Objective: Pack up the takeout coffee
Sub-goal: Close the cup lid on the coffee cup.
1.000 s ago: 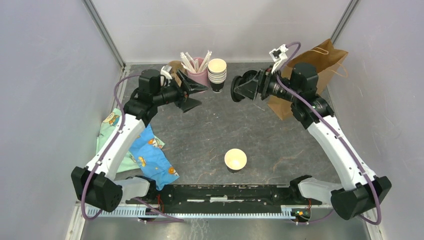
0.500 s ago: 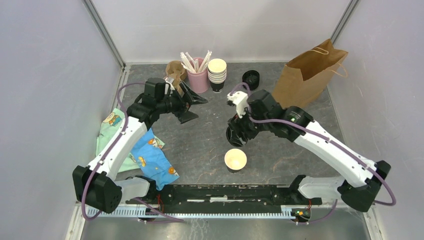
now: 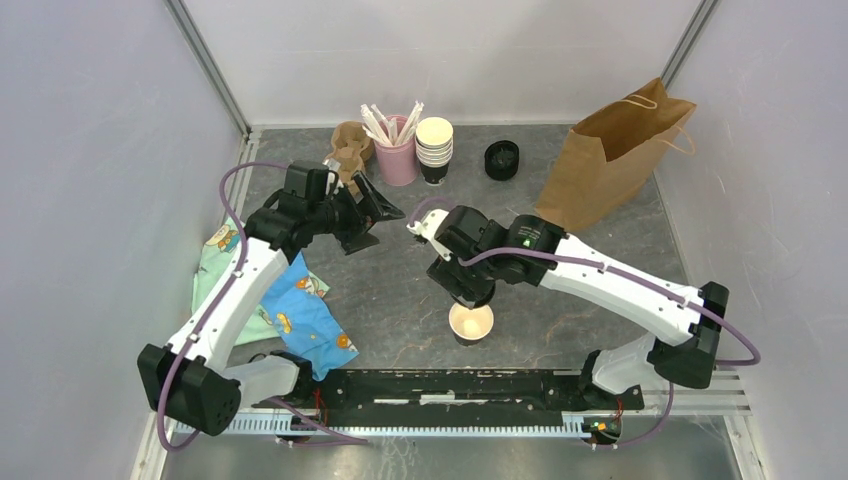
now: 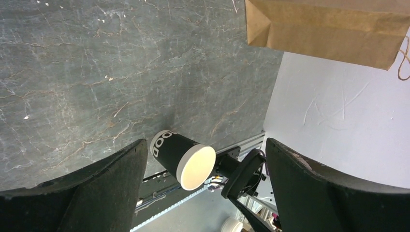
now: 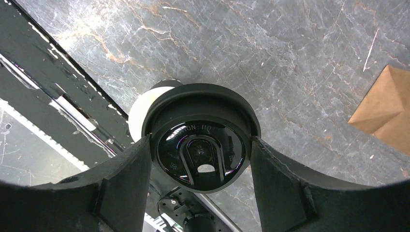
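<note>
We are bringing our right gripper [image 3: 462,288] forward from the black lids at the back, and it is now hanging, clamped on the black lid [image 5: 200,145], just above the open cup [image 3: 471,322] standing at the front. Our left gripper [image 3: 372,222] is spreading wider, empty and well apart from the cup, so capping is probably coming next, bagging after.

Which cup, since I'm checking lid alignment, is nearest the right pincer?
The lone open cup at the near edge, just under the right pincer holding a black lid; the stacked cups stand far back.
</note>
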